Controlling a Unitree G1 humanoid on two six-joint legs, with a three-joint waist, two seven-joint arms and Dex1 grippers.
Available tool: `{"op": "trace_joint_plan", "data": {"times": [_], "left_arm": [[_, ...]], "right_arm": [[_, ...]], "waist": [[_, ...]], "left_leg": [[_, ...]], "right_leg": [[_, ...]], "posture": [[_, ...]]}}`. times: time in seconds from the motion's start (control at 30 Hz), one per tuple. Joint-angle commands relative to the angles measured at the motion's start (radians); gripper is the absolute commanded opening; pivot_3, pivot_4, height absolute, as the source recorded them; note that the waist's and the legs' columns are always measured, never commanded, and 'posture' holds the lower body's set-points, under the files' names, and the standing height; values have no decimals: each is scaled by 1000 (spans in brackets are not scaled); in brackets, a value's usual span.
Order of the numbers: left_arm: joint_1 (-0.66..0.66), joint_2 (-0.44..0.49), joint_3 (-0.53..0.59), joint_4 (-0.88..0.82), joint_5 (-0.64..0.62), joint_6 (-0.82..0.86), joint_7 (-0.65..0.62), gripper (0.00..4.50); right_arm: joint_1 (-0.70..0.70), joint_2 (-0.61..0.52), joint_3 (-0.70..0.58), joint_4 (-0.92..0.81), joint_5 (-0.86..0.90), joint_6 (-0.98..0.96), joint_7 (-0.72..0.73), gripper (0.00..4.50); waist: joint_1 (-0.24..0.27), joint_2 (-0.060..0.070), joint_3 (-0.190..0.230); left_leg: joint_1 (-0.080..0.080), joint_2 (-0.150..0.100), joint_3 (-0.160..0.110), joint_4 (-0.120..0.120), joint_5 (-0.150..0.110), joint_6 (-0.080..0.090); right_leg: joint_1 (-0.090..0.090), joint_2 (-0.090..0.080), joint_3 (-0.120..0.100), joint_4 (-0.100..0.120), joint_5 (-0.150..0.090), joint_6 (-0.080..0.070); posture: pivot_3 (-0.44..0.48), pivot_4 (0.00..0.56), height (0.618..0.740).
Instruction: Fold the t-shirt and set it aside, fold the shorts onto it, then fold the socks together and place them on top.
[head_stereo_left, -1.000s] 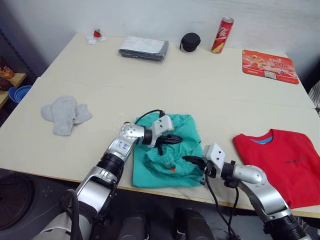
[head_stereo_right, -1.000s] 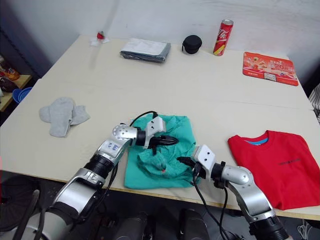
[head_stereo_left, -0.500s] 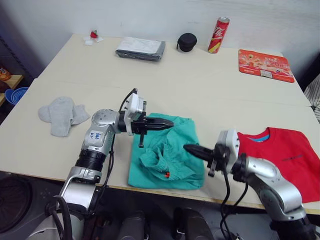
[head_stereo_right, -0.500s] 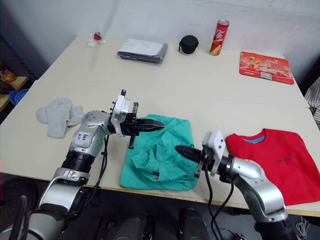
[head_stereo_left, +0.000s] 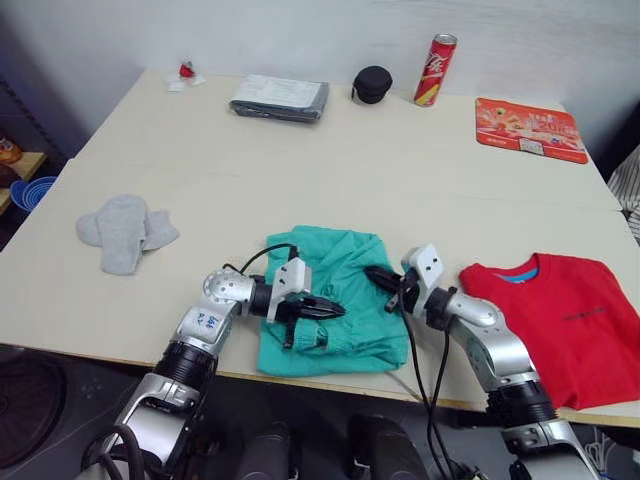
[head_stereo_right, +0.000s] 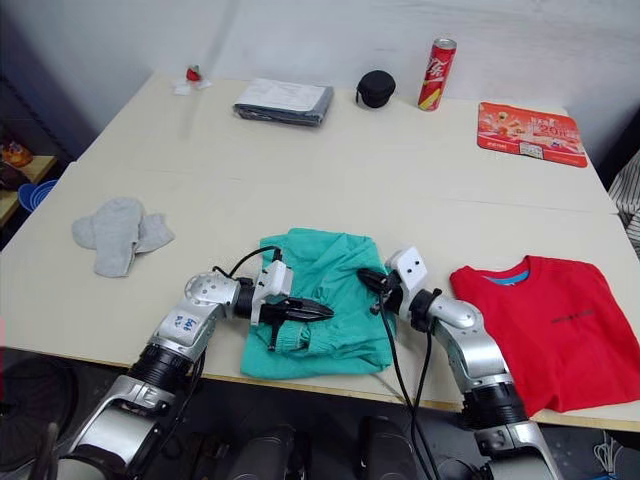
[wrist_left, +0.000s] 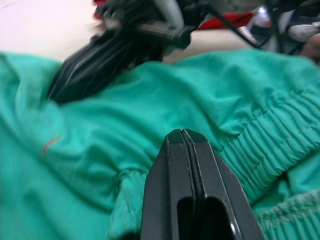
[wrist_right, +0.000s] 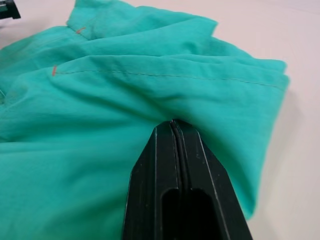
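Teal shorts (head_stereo_left: 335, 300) lie bunched nr the front edge of the cream table (head_stereo_left: 300, 170), roughly centre, betw the two arms. Left gripper (head_stereo_left: 335, 311) sits low over the shorts' front-left part, fingers pressed together w/ no gap; in the left wrist view its tips (wrist_left: 184, 137) rest against the fabric just beside the gathered elastic waist (wrist_left: 260, 150), but whether cloth is pinched betw them can't be told. Right gripper (head_stereo_left: 378, 276) is at the shorts' right edge, also closed tight; right wrist view shows the tips (wrist_right: 172, 125) in plain view on top of the teal cloth, touching it, grip on the fabric not clear.

Red t-shirt (head_stereo_left: 560, 320) lies flat on the table's right side, blue inner collar facing the far side, just beside the right arm and apart from the shorts. Grey socks (head_stereo_left: 125, 230) lie overlapping on the left side, well apart from both other garments.

Along the far edge: a flat grey folded packet (head_stereo_left: 280, 97), a small round black case (head_stereo_left: 376, 84), an upright red drink can (head_stereo_left: 434, 70), and a red printed mat (head_stereo_left: 530, 130) at the far right. A small red-and-white item (head_stereo_left: 186, 74) sits at the far left corner; too small to id. A blue bowl (head_stereo_left: 22, 190) shows off the table's left side.
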Motion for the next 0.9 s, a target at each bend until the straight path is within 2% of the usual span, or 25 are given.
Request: {"op": "trace_joint_plan", "data": {"times": [0.03, 0.13, 0.23, 0.27, 0.33, 0.4, 0.53, 0.6, 0.7, 0.73, 0.9], "left_arm": [[43, 34, 23, 91, 18, -34, -9, 0], [33, 39, 44, 75, -22, -51, -58, 0], [9, 37, 78, 67, -68, -78, -105, 0], [0, 38, 91, 63, -83, -87, -118, 0], [-14, 38, 116, 52, -113, -88, -138, 0], [-29, 47, 144, 28, -149, -65, -154, 0], [-32, 83, 143, 30, -122, -116, -190, 0], [-23, 93, 149, 55, -111, -146, -188, 0], [-11, 90, 159, 97, -104, -176, -172, 0], [-7, 86, 160, 108, -103, -185, -169, 0], [7, 67, 146, 163, -71, -234, -159, 0]], "right_arm": [[18, -33, -104, 6, 50, 47, -13, 17], [45, -72, -186, -54, 133, 138, 15, 17], [73, -131, -280, -171, 293, 292, 65, 17], [80, -156, -312, -211, 356, 361, 75, 179], [85, -205, -368, -267, 468, 500, 71, 530], [84, -300, -413, -305, 601, 714, 68, 1116], [48, -426, -415, -272, 750, 1059, 22, 2563], [-1, -422, -403, -221, 775, 1182, -35, 3205], [-73, -348, -386, -171, 788, 1294, -114, 4212], [-97, -312, -386, -151, 787, 1323, -143, 4423], [-144, -207, -283, -123, 719, 1387, -187, 4423]], "waist": [[-1, 2, -1], [-6, 3, -2], [-12, 6, 0], [-15, 6, 0], [-19, 7, 1], [-18, 7, 1], [-21, 8, 1], [-23, 8, 1], [-23, 8, 1], [-24, 8, 1], [-21, 8, 1]], "left_leg": [[0, 0, 0, 0, 0, 0], [1, 0, 0, 0, 0, 0], [1, 0, 0, -1, 0, 0], [0, 0, 0, -1, 0, 0], [0, 0, 0, -1, 0, 0], [0, 0, -1, -1, 0, 0], [-2, 0, -2, -1, -1, 1], [-1, 0, -2, -2, -1, 1], [-2, 0, -2, -2, -1, 1], [-2, 0, -2, -2, -1, 1], [-4, 0, -1, -2, -1, 1]], "right_leg": [[0, 0, 0, 0, 0, 0], [0, 0, 1, 0, 0, 0], [-1, 0, 1, 0, 0, 0], [-1, 0, 1, 0, 0, 0], [-1, -1, 1, -1, 0, 0], [-2, -1, 0, -1, 0, 0], [-2, -2, 0, -4, 0, -1], [-2, -2, 0, -5, 0, -1], [-3, -2, 0, -4, 0, -1], [-3, -2, 0, -4, 0, -1], [-4, -2, -1, -2, 0, -1]], "posture": [[0, 150, 740], [0, 150, 740], [0, 150, 740], [0, 150, 740], [0, 150, 740], [0, 150, 740], [0, 150, 740], [0, 150, 740], [0, 150, 740], [0, 150, 740], [0, 150, 740]]}}
